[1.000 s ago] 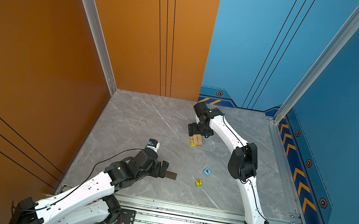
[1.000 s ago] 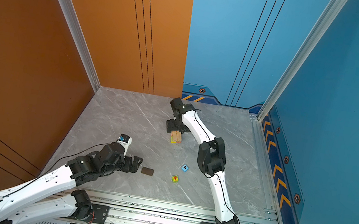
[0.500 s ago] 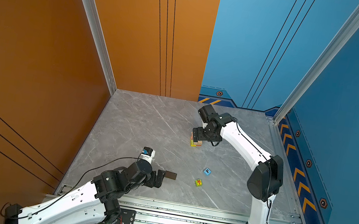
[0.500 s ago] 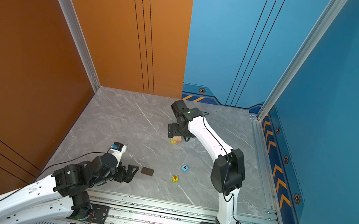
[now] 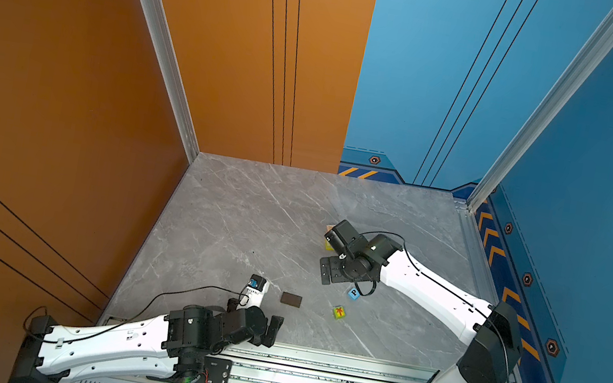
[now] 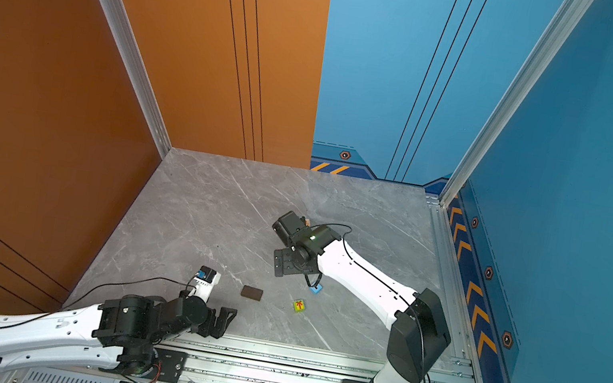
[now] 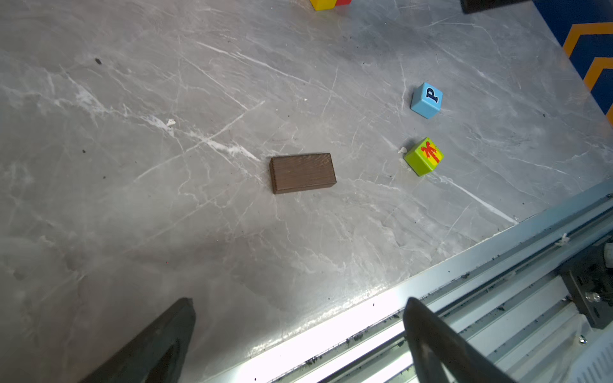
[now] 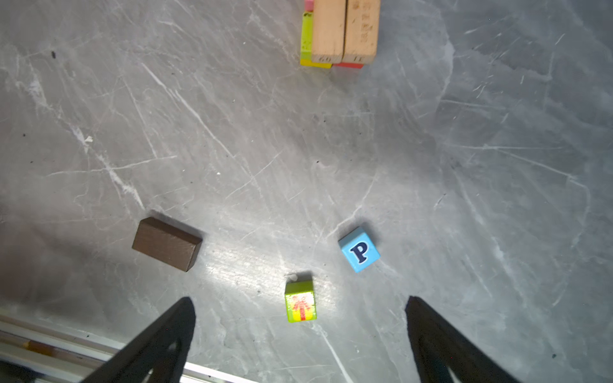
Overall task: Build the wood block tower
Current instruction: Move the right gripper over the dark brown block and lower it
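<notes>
Right gripper (image 8: 300, 298): fingers spread, holding nothing; in a top view the block tower (image 5: 328, 245) stands at its 12 o'clock, apart, partly hidden by the wrist. Left gripper (image 7: 300, 298): fingers spread, holding nothing; brown block (image 5: 291, 299) lies at its 1 o'clock, untouched.

1. The grey marble surface (image 5: 250, 212) is lying bare over its far left part, offering wide passage.
2. The dark brown flat wooden block (image 5: 291, 299), green picture cube (image 5: 338, 312) and blue "P" cube (image 5: 353, 293) are sitting well apart, leaving gaps between.
3. The white right arm (image 5: 427, 288) is crowding the near side of the stacked coloured wooden tower (image 8: 341, 33).
</notes>
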